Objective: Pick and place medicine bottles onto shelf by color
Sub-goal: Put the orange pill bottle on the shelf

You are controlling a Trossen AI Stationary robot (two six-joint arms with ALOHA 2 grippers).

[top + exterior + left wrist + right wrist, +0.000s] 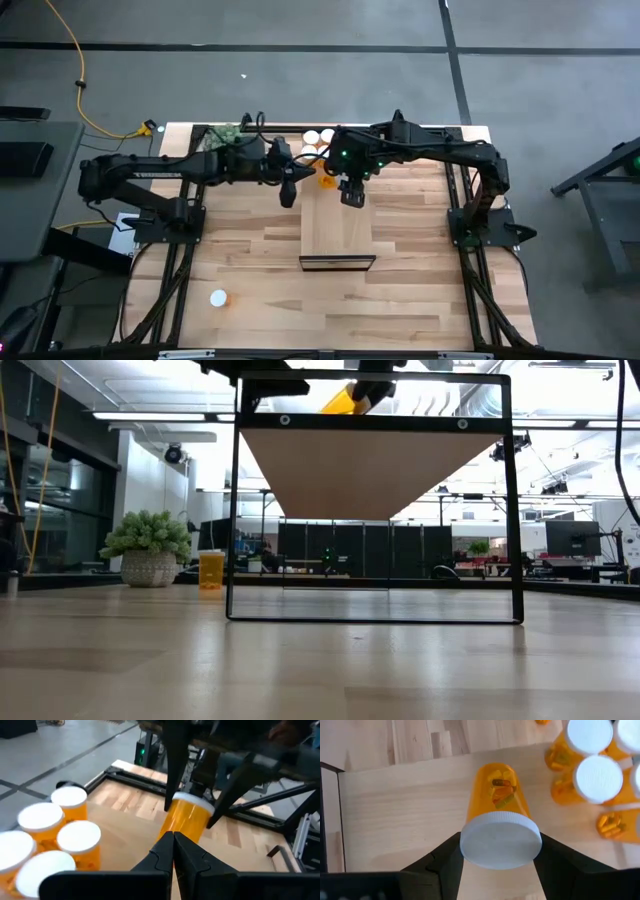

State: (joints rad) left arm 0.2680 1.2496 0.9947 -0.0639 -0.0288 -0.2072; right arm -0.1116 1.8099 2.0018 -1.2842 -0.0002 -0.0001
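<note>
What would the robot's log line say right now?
right gripper: holding bottle by cap, over shelf | left gripper: shut, empty, near | other bottles: grouped on shelf

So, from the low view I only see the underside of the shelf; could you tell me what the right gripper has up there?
Observer: The right gripper grips an orange bottle by its white cap, over the shelf.
Operator: Thank you. Are other bottles on the shelf already?
Observer: Yes, a cluster of white-capped bottles stands at the end away from its dark edge.
Operator: And the left gripper?
Observer: The left gripper is shut and empty, pointing at the held bottle.
</note>
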